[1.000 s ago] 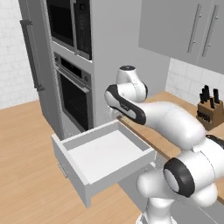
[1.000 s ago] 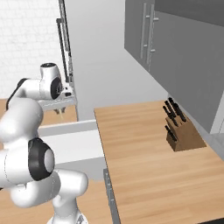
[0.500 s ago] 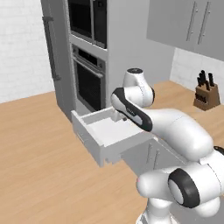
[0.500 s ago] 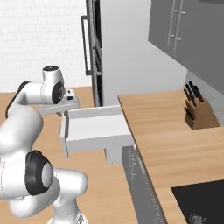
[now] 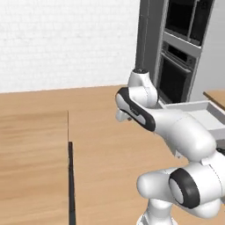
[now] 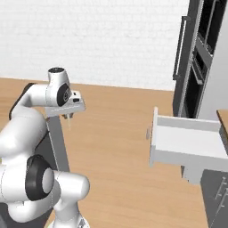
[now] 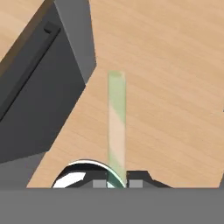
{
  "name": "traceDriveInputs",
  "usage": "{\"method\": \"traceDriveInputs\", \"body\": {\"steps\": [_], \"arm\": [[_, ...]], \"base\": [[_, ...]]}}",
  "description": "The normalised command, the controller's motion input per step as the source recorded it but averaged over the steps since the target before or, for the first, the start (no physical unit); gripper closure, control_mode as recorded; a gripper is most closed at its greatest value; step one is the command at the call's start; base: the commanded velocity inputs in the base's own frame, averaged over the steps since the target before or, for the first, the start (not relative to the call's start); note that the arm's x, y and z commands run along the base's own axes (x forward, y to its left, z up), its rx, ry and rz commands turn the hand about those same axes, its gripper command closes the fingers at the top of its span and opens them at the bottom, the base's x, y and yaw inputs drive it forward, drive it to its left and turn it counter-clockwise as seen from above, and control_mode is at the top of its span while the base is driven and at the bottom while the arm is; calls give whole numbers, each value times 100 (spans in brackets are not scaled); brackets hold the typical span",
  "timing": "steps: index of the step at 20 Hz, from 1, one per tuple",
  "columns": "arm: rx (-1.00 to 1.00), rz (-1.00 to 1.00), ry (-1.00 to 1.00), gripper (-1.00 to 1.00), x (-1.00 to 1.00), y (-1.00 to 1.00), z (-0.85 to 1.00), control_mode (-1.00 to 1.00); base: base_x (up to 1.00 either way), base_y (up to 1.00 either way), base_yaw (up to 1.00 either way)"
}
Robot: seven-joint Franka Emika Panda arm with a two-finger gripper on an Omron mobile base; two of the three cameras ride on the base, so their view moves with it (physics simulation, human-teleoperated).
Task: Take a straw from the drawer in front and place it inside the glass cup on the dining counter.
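My gripper (image 7: 117,183) is clamped on a thin, pale green-and-tan striped straw (image 7: 116,127), which juts straight out from between my fingertips, above the wood floor (image 7: 166,87). The wide light-grey box drawer (image 6: 187,142) stands pulled open well off to my right; its plain white inside shows nothing in it. The light-wood dining counter (image 5: 30,167) lies at my left.
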Motion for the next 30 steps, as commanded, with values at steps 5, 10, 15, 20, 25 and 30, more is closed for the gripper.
{"method": "traceDriveInputs", "body": {"steps": [5, 10, 15, 20, 25, 30], "arm": [[0, 0, 0, 100, 0, 0, 0, 100], [0, 0, 0, 100, 0, 0, 0, 100], [0, 0, 0, 100, 0, 0, 0, 100], [0, 0, 0, 100, 0, 0, 0, 100], [0, 0, 0, 100, 0, 0, 0, 100], [0, 0, 0, 100, 0, 0, 0, 100]], "base": [[88, 13, 21], [100, 0, 2], [100, 0, 0], [100, 0, 2], [100, 0, 6], [100, 0, 20]]}}
